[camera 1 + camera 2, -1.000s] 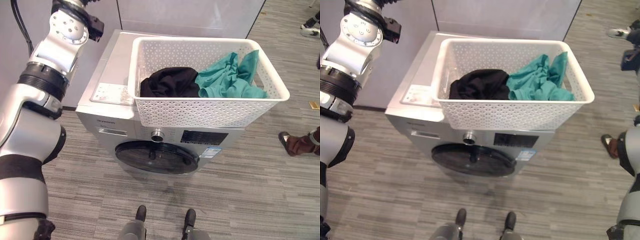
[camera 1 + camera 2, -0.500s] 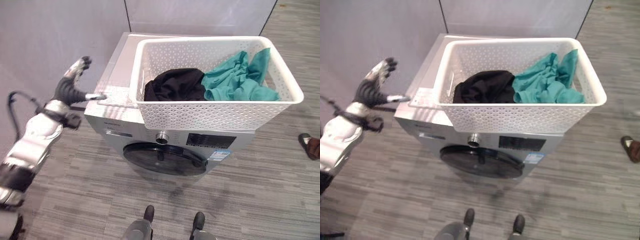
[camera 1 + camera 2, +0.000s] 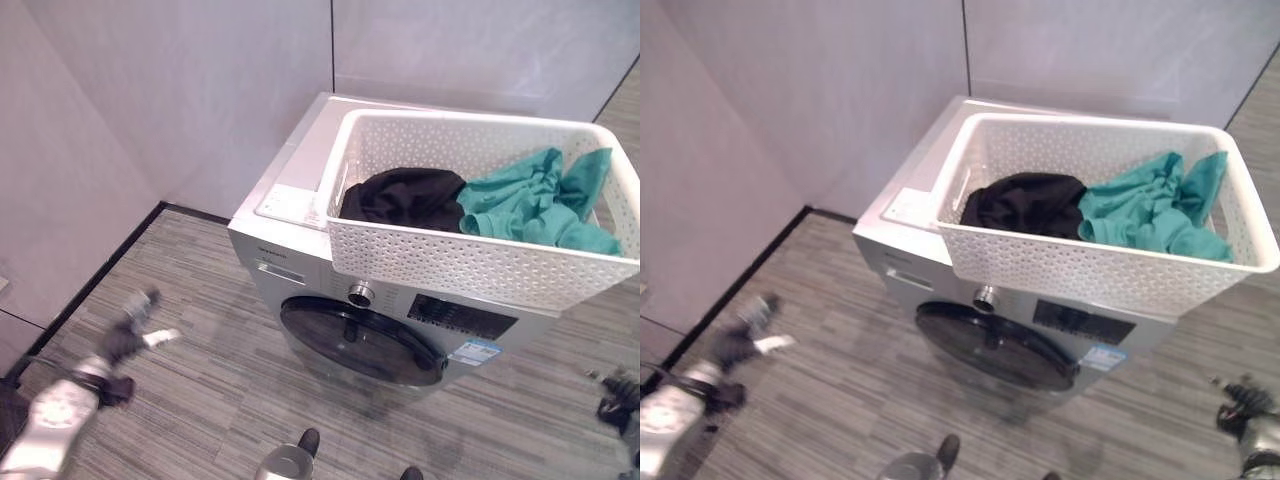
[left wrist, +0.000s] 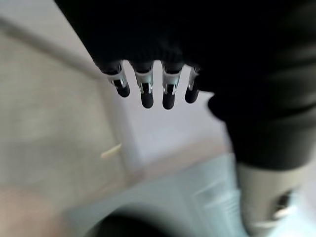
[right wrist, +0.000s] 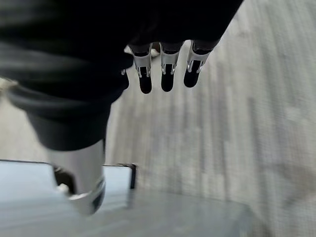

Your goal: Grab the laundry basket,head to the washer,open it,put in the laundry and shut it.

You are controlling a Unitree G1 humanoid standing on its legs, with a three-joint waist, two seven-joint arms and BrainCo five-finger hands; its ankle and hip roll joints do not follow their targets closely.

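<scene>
Laundry basket [image 3: 1110,270] atop washer [image 3: 940,290]

The washer [image 3: 330,290] stands on the floor [image 3: 200,330] against the far wall [image 3: 200,90], and its door [image 3: 362,341] faces the near side. The laundry basket [image 3: 470,262] sits on top of the washer, toward its right part, and its near edge reaches out over the front. In the basket, one garment [image 3: 405,195] lies on the left and another garment [image 3: 535,205] on the right, touching each other. The left hand [image 3: 128,338] is low at the near left, well apart from the washer. The right hand [image 3: 1238,405] is low at the near right.
</scene>
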